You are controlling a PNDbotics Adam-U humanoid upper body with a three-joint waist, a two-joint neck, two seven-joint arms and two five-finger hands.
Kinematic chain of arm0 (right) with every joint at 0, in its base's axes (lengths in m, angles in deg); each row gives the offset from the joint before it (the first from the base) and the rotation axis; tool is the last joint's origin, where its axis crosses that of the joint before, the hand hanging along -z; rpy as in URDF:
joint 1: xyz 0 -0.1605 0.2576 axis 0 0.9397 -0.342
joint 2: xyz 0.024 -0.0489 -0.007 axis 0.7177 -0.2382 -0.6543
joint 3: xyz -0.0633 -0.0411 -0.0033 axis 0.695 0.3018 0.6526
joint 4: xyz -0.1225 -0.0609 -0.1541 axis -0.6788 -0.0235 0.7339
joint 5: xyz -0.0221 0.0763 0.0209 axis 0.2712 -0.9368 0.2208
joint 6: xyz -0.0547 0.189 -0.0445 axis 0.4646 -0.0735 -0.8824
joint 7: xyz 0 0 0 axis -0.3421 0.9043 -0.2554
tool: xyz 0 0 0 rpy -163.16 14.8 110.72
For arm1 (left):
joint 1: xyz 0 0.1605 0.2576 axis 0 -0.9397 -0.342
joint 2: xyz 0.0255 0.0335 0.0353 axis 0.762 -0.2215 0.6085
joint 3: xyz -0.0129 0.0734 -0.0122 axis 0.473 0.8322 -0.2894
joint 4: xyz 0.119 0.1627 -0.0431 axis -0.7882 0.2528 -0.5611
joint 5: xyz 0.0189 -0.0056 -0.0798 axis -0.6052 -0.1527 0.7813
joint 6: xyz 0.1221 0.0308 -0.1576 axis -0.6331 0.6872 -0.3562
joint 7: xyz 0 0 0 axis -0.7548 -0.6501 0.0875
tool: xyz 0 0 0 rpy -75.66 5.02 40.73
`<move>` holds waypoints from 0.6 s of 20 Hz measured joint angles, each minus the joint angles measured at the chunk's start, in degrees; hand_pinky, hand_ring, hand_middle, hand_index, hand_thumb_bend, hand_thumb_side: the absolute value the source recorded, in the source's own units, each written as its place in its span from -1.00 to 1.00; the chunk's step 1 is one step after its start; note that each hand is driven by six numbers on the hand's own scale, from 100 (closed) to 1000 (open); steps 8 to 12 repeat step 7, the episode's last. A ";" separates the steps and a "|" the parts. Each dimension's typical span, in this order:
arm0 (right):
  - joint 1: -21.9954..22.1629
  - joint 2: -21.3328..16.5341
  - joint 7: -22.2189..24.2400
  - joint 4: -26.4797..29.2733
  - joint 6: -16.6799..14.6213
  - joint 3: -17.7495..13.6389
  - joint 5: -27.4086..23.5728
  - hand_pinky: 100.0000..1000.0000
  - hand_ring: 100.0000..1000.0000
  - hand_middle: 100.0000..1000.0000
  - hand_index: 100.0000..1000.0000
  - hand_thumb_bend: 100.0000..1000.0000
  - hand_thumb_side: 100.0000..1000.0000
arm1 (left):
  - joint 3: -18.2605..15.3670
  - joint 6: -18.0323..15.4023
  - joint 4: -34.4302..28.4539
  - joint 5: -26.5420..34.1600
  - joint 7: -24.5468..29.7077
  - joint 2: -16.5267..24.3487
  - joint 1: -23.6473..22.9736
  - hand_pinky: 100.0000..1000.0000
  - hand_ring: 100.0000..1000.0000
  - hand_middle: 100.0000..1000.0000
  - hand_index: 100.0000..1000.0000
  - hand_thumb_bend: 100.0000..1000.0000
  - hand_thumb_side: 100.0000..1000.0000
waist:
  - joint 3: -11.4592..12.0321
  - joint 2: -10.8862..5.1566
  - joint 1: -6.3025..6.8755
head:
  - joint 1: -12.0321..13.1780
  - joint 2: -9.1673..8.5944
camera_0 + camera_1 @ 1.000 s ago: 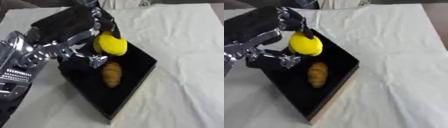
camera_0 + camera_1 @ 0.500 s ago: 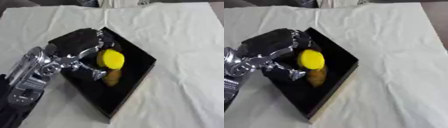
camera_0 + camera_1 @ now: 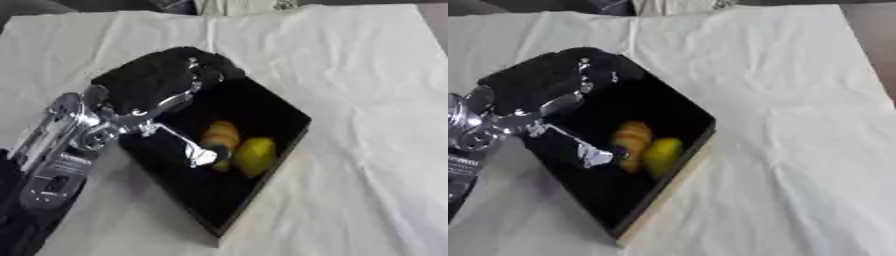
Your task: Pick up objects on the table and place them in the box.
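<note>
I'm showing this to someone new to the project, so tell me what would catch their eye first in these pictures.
First the black box, set askew in the middle of the white cloth, with a yellow lemon-like fruit and a brown croissant-like pastry lying side by side inside. Next the robot's left hand, black with silver joints, reaching in from the lower left over the box's far-left part, its fingers spread open and holding nothing.

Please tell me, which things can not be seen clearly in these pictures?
- Left hand: both views blurred, black against the black box; finger pose unclear.
- Right hand: in neither view.
- Brown thing beside the yellow fruit: too blurred to identify.
- Box floor: dark; anything else there is hidden.
</note>
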 measured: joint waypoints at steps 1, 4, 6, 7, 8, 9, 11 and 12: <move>0.00 0.00 -0.01 0.00 0.00 0.00 0.00 0.76 0.74 0.34 0.66 -0.89 -0.82 | -0.87 0.65 -1.01 0.23 -1.04 0.01 -0.09 0.79 0.71 0.63 0.85 -0.53 -0.22 | 0.04 -0.01 0.00 | -0.03 0.00; -0.08 -0.01 -0.07 0.00 -0.06 -0.01 0.00 0.76 0.73 0.34 0.66 -0.86 -0.86 | -5.20 3.99 -4.31 3.34 -6.84 0.31 -0.59 0.70 0.63 0.57 0.78 -0.69 -0.19 | 0.39 -0.14 0.02 | -0.33 0.04; -0.31 -0.10 -0.19 0.00 -0.18 -0.01 -0.03 0.76 0.73 0.34 0.66 -0.84 -0.88 | -9.62 7.01 -5.51 7.80 -14.13 0.99 -1.13 0.66 0.58 0.52 0.74 -0.68 -0.16 | 0.65 -0.40 0.09 | -0.64 0.26; -0.59 -0.25 -0.26 0.00 -0.27 -0.01 -0.05 0.76 0.73 0.34 0.66 -0.84 -0.88 | -12.07 8.59 -5.77 10.30 -18.31 1.37 -1.57 0.64 0.55 0.50 0.72 -0.67 -0.14 | 0.84 -0.52 0.15 | -0.88 0.47; -0.59 -0.25 -0.26 0.00 -0.27 -0.01 -0.05 0.76 0.73 0.34 0.66 -0.84 -0.88 | -12.07 8.59 -5.77 10.30 -18.31 1.37 -1.57 0.64 0.55 0.50 0.72 -0.67 -0.14 | 0.84 -0.52 0.15 | -0.88 0.47; -0.59 -0.25 -0.26 0.00 -0.27 -0.01 -0.05 0.76 0.73 0.34 0.66 -0.84 -0.88 | -12.07 8.59 -5.77 10.30 -18.31 1.37 -1.57 0.64 0.55 0.50 0.72 -0.67 -0.14 | 0.84 -0.52 0.15 | -0.88 0.47; -0.59 -0.25 -0.26 0.00 -0.27 -0.01 -0.05 0.76 0.73 0.34 0.66 -0.84 -0.88 | -12.07 8.59 -5.77 10.30 -18.31 1.37 -1.57 0.64 0.55 0.50 0.72 -0.67 -0.14 | 0.84 -0.52 0.15 | -0.88 0.47; -0.59 -0.25 -0.26 0.00 -0.27 -0.01 -0.05 0.76 0.73 0.34 0.66 -0.84 -0.88 | -12.07 8.59 -5.77 10.30 -18.31 1.37 -1.57 0.64 0.55 0.50 0.72 -0.67 -0.14 | 0.84 -0.52 0.15 | -0.88 0.47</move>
